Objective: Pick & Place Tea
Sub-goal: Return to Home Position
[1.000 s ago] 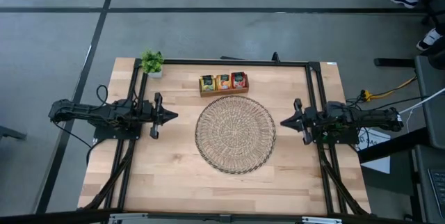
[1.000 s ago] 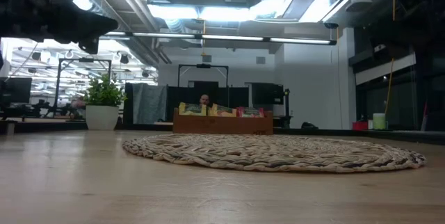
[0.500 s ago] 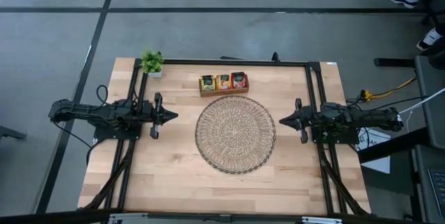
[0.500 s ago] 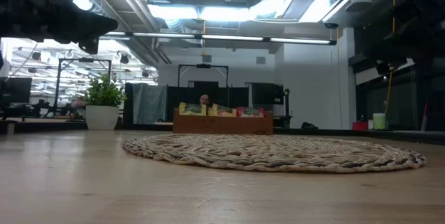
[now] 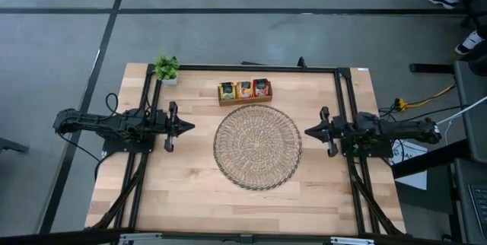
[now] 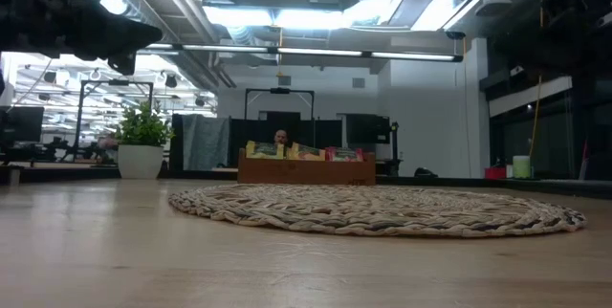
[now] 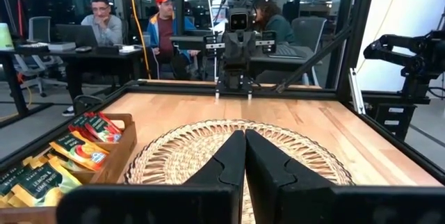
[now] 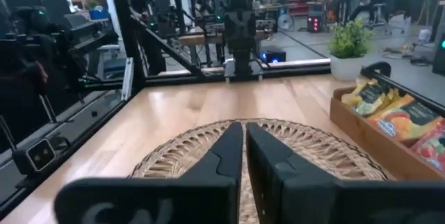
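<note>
The tea sachets (image 5: 244,89) stand in the wooden organizer (image 5: 244,102) at upper centre, just above the round wicker mat (image 5: 257,147). At mid-left the left hand (image 5: 189,126), at mid-right the right hand (image 5: 308,132), each with fingers pressed together.

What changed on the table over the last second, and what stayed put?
The right hand edged slightly toward the wicker mat, empty and shut. Nothing was gripped or released. The left hand, tea sachets and wooden organizer stayed put.

Slim, black, jointed left arm (image 5: 114,125) and right arm (image 5: 388,131). Each ends in two dark wedge-shaped fingers (image 7: 226,168). A black cable (image 5: 111,102) loops off the left.
</note>
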Controlling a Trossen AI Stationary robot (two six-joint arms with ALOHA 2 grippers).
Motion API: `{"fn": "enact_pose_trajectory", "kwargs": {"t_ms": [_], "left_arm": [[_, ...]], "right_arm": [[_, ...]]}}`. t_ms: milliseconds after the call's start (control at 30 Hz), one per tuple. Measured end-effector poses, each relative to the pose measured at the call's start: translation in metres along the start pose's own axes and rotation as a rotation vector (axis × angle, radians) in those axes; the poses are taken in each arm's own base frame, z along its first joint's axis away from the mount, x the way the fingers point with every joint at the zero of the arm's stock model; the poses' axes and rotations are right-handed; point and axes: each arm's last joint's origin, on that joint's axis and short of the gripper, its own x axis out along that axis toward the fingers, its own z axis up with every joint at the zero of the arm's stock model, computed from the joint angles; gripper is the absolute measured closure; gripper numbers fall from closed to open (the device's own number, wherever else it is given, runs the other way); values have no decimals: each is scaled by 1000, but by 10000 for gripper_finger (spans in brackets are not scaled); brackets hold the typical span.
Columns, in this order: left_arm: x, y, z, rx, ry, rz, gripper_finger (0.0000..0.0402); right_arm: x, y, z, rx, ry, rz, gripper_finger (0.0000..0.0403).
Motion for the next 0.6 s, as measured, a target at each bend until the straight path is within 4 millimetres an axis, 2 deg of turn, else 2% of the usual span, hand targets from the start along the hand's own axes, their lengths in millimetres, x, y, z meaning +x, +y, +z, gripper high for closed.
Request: {"fn": "enact_pose_trajectory", "kwargs": {"t_ms": [600], "left_arm": [[0, 0, 0, 0, -3, 1, 395]], "right_arm": [[0, 1, -1, -82, 7, 45, 380]]}}
